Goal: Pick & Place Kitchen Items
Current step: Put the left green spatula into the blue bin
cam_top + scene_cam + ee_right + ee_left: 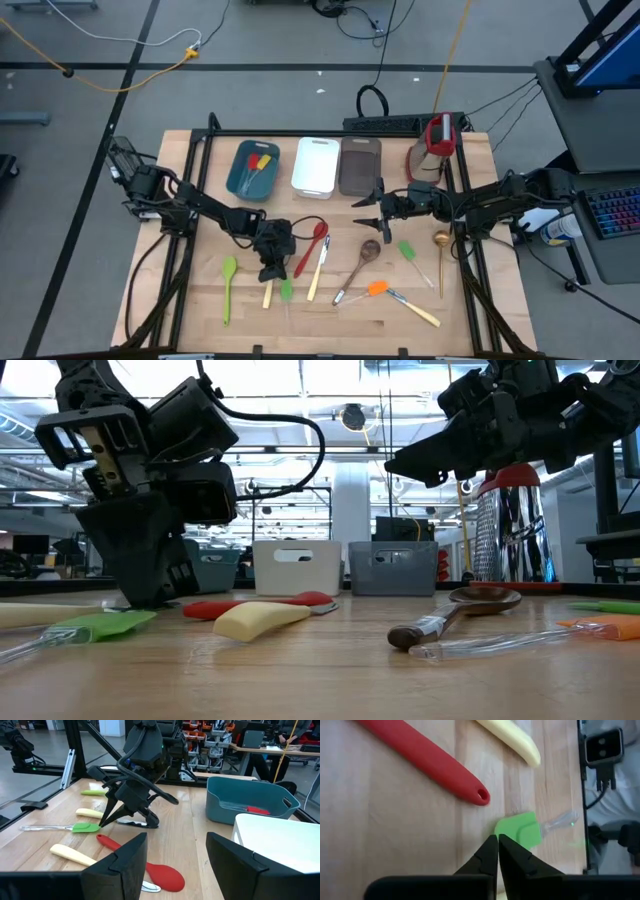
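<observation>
My left gripper (271, 268) is shut and points down at the table, also seen in the low view (150, 595). Its tips (497, 840) stand at the edge of a green spatula's head (519, 829), next to a pale handle (268, 294). A red spoon (312, 245), a pale-handled knife (320, 268), a wooden spoon (360, 262) and a green spoon (229, 285) lie flat on the table. My right gripper (365, 200) is open and empty, above the table in front of the trays; its fingers also show in its wrist view (172, 865). My left gripper's shut tips come from above and stand at the near edge of the green spatula's head (506, 831), close to the table. I cannot tell whether they touch the spatula or the wood.
A teal tray (240, 180) with a red and a yellow spatula, a white tray (316, 165) and a grey-brown tray (359, 165) stand at the back. A red-and-white upright object (437, 140) stands at the back right. An orange spatula (378, 288), another green spatula (407, 250) and a gold spoon (441, 250) lie at the right.
</observation>
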Action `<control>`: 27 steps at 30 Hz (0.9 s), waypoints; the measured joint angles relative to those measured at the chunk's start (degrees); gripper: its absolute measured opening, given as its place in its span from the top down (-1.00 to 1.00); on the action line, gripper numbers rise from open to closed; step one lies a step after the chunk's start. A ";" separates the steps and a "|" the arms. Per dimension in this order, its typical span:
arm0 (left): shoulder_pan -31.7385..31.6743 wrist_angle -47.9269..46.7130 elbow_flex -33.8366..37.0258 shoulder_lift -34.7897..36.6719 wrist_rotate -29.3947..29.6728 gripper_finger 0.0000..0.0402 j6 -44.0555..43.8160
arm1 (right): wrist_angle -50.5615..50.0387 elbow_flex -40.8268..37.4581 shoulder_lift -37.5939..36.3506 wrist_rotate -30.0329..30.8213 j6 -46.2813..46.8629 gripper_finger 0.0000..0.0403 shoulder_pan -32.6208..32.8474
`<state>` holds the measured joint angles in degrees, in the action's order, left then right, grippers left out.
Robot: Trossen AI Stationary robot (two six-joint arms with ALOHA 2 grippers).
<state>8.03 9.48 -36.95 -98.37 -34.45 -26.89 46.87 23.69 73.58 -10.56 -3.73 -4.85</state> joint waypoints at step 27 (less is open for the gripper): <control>19.12 -25.88 -15.57 0.65 40.50 -0.03 43.46 | 2.60 0.02 0.37 -0.03 0.02 0.03 4.97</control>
<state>27.15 -16.40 -52.52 -97.72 6.05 16.57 49.47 23.70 73.95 -10.59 -3.70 0.12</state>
